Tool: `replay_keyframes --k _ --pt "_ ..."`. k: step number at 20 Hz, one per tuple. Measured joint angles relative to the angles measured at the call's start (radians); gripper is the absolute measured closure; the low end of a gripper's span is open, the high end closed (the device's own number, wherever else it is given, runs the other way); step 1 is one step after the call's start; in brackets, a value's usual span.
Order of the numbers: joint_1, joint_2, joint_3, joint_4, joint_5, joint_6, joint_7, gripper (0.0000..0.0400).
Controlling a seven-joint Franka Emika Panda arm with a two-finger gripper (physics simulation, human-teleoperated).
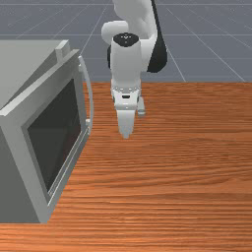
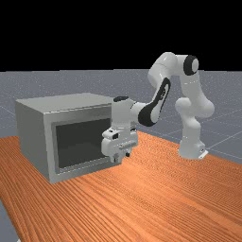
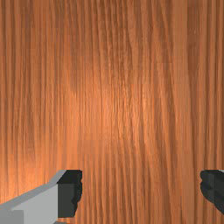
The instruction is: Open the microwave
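While the jaws stand apart, the microwave [image 1: 29,61] sits on the bench [image 1: 172,172] at the front view's left. Its door [image 1: 56,133] probably swings stiffly; grasp the slim handle [image 1: 91,101] mid-length

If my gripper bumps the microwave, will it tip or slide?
The microwave probably won't tip: its boxy body sits broad on the table. It looks rigid, with straight-edged walls, and likely heavy, being bulkier than the gripper, so a light bump may barely slide it.

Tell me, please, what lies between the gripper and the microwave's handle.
Bare table top lies between the gripper and the handle, as the front view shows.
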Motion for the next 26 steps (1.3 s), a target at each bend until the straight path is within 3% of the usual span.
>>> replay_keyframes --k 1,2,3,4,6,7,8,9,11,13,15,26 --pt "0.000 0.000 0.000 0.000 0.000 0.000 0.000 0.0151" --pt "0.000 0.000 0.000 0.000 0.000 0.000 0.000 0.0242" --pt "0.002 -0.004 -0.003 -0.006 0.003 0.000 0.018 0.0147" --pt "0.003 -0.007 -0.005 -0.009 0.005 0.000 0.030 0.0089" --pt "0.003 -0.010 -0.007 -0.013 0.007 0.000 0.040 0.0033" --pt "0.019 -0.122 -0.042 -0.178 0.006 0.028 0.239 0.0175" --pt "0.022 -0.208 -0.075 -0.285 0.010 0.032 0.440 0.0262" --pt "0.022 -0.257 -0.101 -0.344 0.020 0.028 0.648 0.0315" --pt "0.033 -0.298 -0.128 -0.387 0.053 0.014 1.069 0.0368" --pt "0.063 -0.316 -0.136 -0.399 0.088 0.007 1.314 0.0388" --pt "0.067 -0.319 -0.147 -0.413 0.110 0.004 1.401 0.0396" --pt "0.105 -0.353 -0.187 -0.443 0.118 0.000 1.453 0.0400"
